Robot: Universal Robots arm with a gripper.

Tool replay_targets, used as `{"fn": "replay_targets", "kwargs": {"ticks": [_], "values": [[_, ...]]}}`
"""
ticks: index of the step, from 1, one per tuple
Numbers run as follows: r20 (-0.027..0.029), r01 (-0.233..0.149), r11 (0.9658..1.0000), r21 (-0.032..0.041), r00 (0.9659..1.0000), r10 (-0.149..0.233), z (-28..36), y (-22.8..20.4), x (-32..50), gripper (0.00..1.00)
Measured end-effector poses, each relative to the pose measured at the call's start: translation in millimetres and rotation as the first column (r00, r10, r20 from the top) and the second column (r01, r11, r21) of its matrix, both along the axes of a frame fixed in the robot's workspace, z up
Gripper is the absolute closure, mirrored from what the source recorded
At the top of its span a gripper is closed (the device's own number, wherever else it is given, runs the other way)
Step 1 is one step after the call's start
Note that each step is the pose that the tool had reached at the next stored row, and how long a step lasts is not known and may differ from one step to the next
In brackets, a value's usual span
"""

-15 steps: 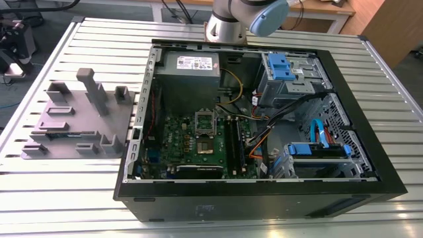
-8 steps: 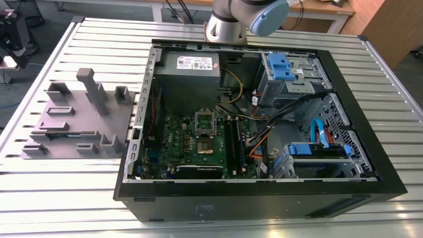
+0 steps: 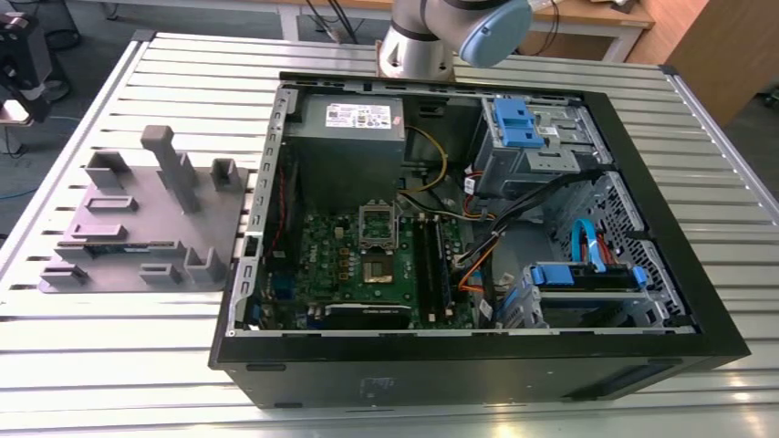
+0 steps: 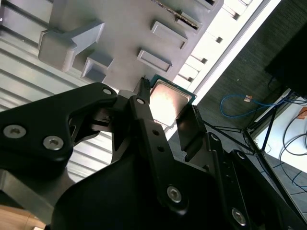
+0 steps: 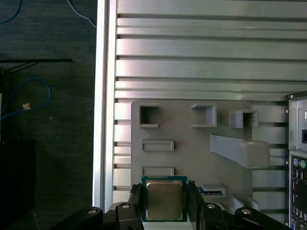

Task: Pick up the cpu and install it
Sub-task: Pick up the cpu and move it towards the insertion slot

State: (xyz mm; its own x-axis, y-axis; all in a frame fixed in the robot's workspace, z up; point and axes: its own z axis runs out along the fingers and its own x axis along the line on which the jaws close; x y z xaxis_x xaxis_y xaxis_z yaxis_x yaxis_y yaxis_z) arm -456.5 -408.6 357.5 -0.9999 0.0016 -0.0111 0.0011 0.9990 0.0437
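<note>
Closest to the lens, my claw (image 4: 168,100) is clamped on the cpu (image 5: 164,200), one finger on each opposite edge, its metal top facing both wrist views. Cpu held off the slatted surface (image 5: 206,52), over the edge of the grey fixture tray (image 5: 192,153). Tray lies beside the open computer case (image 3: 487,374); motherboard (image 3: 353,265) inside.

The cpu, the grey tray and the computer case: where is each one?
cpu (image 5: 164,200): first wrist view, middle of its metal top.
grey tray (image 5: 192,158): first wrist view, bare flat surface.
computer case (image 3: 487,376): exterior view, black outer wall.
</note>
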Motion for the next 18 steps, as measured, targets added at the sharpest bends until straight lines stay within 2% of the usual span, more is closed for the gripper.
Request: {"fn": "replay_targets", "kwargs": {"ticks": [18], "values": [[0.0001, 0.000, 1.0000, 0.0001, 1.0000, 0.000, 3.3, 0.0, 0.0, 0.53]]}}
